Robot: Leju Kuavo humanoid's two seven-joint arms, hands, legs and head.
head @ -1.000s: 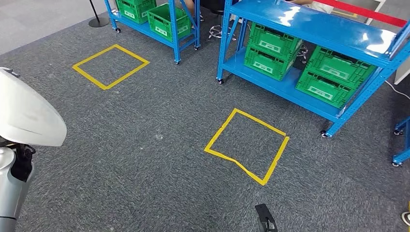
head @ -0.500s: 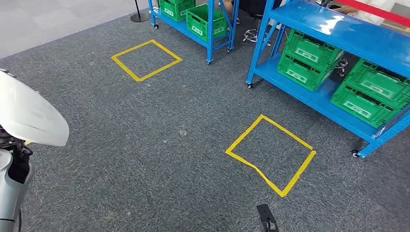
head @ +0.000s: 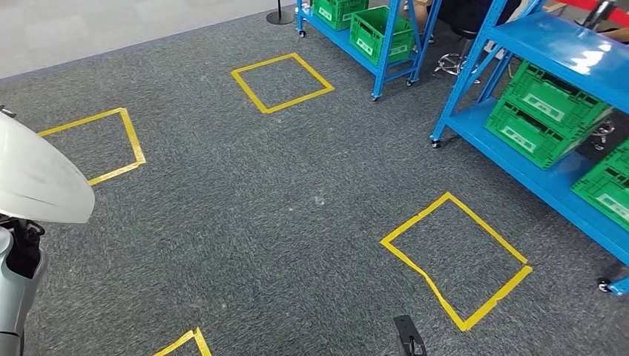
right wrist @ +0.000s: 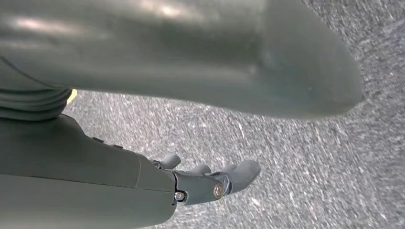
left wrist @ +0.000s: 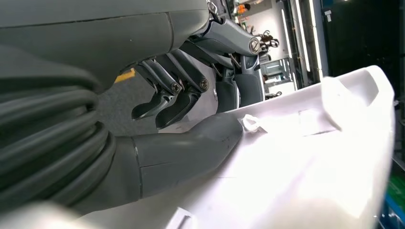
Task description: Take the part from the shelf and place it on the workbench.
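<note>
A large white moulded part (head: 37, 178) shows at the left edge of the head view, above my silver left arm (head: 15, 297). In the left wrist view my left hand (left wrist: 191, 138) grips this white part (left wrist: 305, 162): the thick thumb lies along one face and the dark fingers (left wrist: 181, 95) curl behind its edge. My right hand (right wrist: 210, 183) hangs over the grey carpet with nothing in it, fingers loosely extended.
Blue metal shelves (head: 564, 55) holding green crates (head: 545, 111) stand at the right, and a second blue shelf (head: 386, 63) stands further back. Yellow tape squares (head: 415, 218) mark the grey carpet, others at the back (head: 297, 100) and left (head: 133, 137).
The camera has turned left: shelves and tape squares slid toward the right and down, and new squares came into view at the left. The white part stays in my left hand.
</note>
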